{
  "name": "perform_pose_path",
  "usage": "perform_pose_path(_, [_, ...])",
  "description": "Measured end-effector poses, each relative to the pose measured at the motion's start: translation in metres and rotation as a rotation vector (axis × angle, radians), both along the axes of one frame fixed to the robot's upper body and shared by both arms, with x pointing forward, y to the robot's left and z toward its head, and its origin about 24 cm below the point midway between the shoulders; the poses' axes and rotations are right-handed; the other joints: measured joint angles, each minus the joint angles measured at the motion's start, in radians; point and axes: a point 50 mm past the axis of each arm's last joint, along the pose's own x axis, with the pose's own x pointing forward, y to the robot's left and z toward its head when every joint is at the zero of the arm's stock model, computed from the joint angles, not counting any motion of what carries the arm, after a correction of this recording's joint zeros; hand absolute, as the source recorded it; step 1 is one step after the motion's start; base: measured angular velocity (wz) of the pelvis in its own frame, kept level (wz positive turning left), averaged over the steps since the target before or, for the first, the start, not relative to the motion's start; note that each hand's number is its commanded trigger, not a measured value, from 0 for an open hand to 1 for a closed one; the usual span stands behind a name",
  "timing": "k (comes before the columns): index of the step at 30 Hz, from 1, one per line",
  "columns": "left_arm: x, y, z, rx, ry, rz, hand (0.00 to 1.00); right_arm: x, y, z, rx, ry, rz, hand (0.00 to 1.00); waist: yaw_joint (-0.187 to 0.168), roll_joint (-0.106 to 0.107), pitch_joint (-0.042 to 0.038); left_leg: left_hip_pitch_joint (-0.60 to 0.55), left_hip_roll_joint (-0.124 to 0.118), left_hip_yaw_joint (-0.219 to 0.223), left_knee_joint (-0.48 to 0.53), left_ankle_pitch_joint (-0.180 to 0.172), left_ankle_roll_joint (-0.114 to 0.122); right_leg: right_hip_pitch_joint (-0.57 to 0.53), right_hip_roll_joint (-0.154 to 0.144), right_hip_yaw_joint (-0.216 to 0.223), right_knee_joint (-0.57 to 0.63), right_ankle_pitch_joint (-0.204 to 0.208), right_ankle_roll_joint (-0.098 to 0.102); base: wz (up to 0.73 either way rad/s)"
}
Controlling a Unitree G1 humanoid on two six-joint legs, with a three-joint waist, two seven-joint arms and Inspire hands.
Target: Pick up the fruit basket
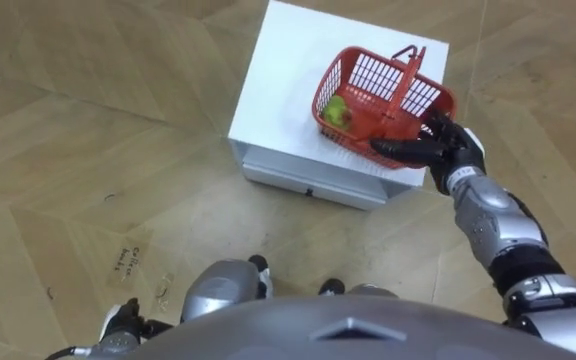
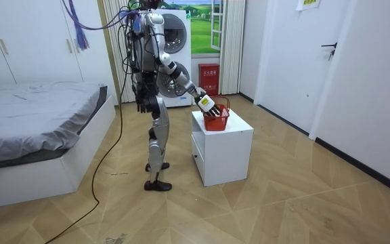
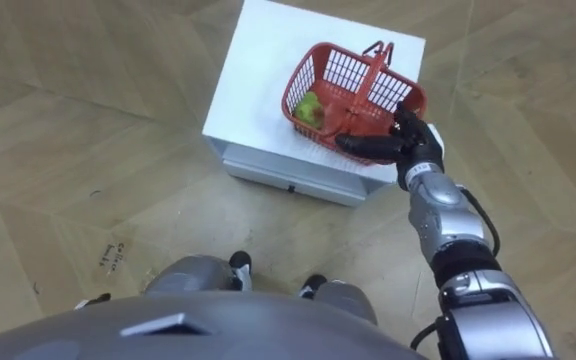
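Some legible text on the floor here

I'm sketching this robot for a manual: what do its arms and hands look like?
The right hand is black, with slim fingers and a small white tag on its back. Its forearm is a chunky silver-grey shell broken by black bands. The left hand, at the left eye view's bottom left, looks dark too.

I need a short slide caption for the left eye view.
Right hand at the red fruit basket on a white cabinet.
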Motion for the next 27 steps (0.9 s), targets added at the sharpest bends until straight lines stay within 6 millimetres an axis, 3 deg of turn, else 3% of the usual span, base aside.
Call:
perform_pose_path(8, [0.005, 0.002, 0.002, 0.021, -0.039, 0.004, 0.0, 0.002, -0.007, 0.017, -0.041, -0.095, -0.045, 0.0, -0.034, -0.001, 0.0009, 0.027, 0.0, 0.007, -0.028, 0.0, 0.0, 0.014, 0.001, 0.012, -0.011, 0.0, 0.002, -0.03])
perform_pose_path(11, [0.008, 0.002, 0.003, 0.03, -0.059, 0.001, 0.0, 0.006, -0.008, 0.03, -0.077, -0.168, -0.042, 0.0, -0.052, -0.001, 0.0028, 0.049, 0.001, 0.015, -0.037, 0.0, 0.0, 0.028, 0.0, 0.012, -0.012, -0.001, 0.004, -0.06])
perform_pose_path(12, [0.009, 0.003, 0.003, 0.043, -0.069, 0.0, 0.0, 0.007, -0.007, 0.033, -0.077, -0.19, -0.04, 0.0, -0.056, -0.004, 0.0068, 0.059, 0.001, 0.02, -0.04, 0.0, 0.0, 0.037, 0.0, 0.015, -0.014, -0.001, 0.004, -0.1])
perform_pose_path(16, [0.011, 0.003, 0.004, 0.064, -0.087, -0.002, 0.0, 0.003, -0.006, 0.038, -0.079, -0.22, -0.049, 0.0, -0.065, -0.004, 0.0072, 0.076, 0.004, 0.033, -0.049, 0.0, 0.0, 0.046, 0.003, 0.031, -0.015, -0.001, 0.004, -0.12])
perform_pose_path(22, [0.012, 0.004, 0.005, 0.079, -0.098, -0.002, 0.0, -0.003, -0.006, 0.045, -0.099, -0.26, -0.071, 0.0, -0.075, 0.001, 0.0046, 0.083, 0.016, 0.049, -0.05, -0.001, -0.001, 0.042, 0.009, 0.046, -0.013, 0.001, 0.001, -0.09])
perform_pose_path(27, [0.013, 0.004, 0.005, 0.074, -0.114, -0.006, 0.0, -0.001, -0.017, 0.055, -0.131, -0.312, -0.124, 0.0, -0.082, 0.016, -0.0021, 0.089, 0.016, 0.058, -0.05, -0.002, -0.003, 0.042, 0.013, 0.057, -0.012, 0.002, 0.0, -0.06])
